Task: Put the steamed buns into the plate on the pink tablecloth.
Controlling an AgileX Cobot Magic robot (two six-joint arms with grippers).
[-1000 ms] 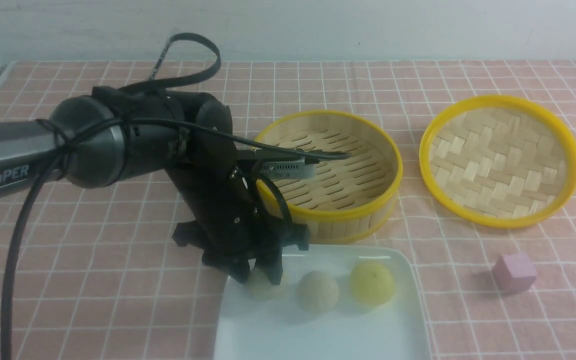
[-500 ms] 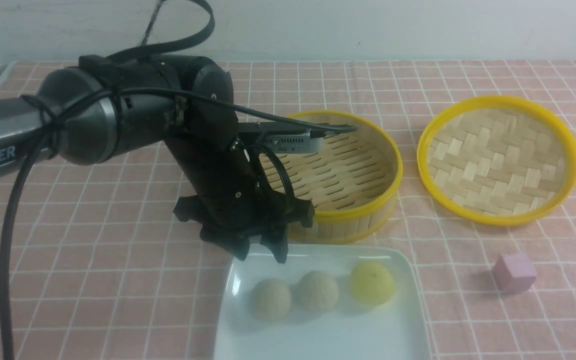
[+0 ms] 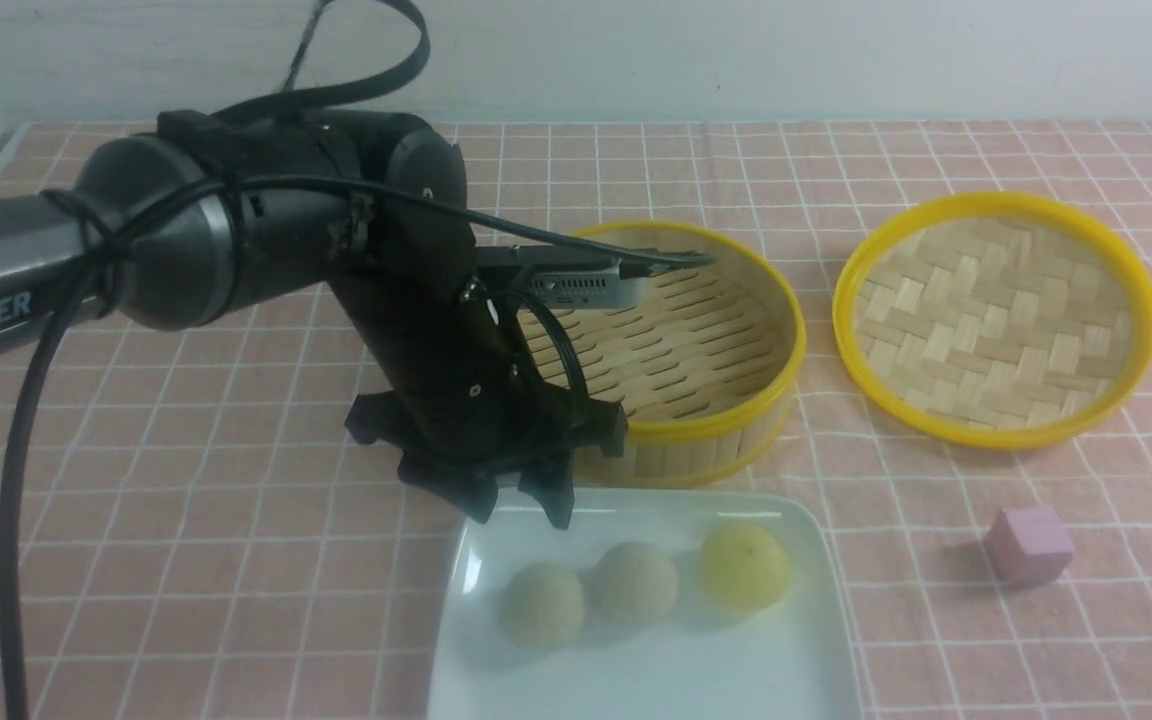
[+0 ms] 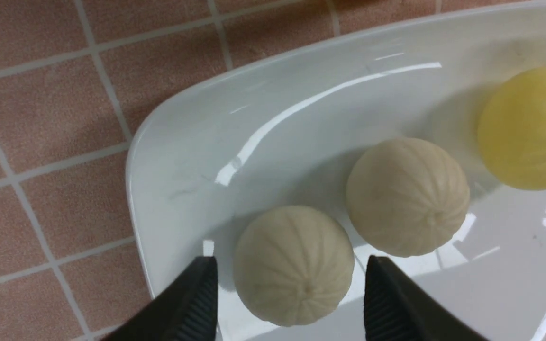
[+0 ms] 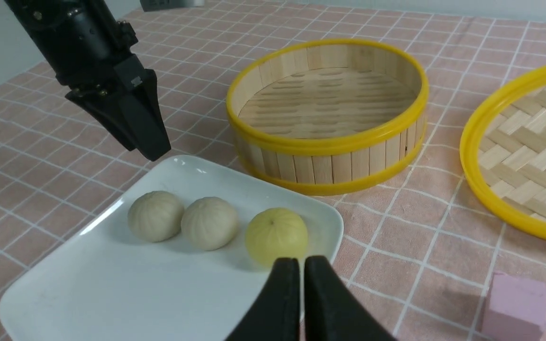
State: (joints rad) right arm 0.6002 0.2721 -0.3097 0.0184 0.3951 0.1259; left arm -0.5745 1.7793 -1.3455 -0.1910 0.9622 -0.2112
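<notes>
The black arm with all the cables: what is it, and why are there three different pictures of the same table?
It belongs to a robot with two arms, each ending in a two-fingered claw called a gripper. The wide picture looks forward from between the arms. The other two pictures come from small cameras on each wrist.

The left gripper hangs open over the far edge of the plate, near the leftmost bun, and holds nothing. The right gripper, seen best from its own wrist camera, is shut and empty.

On the pink tablecloth, the white plate holds three steamed buns in a row, two beige and one yellow. Behind it stands an empty bamboo steamer basket, with a woven lid to its right. A small pink cube sits nearer the camera.
</notes>
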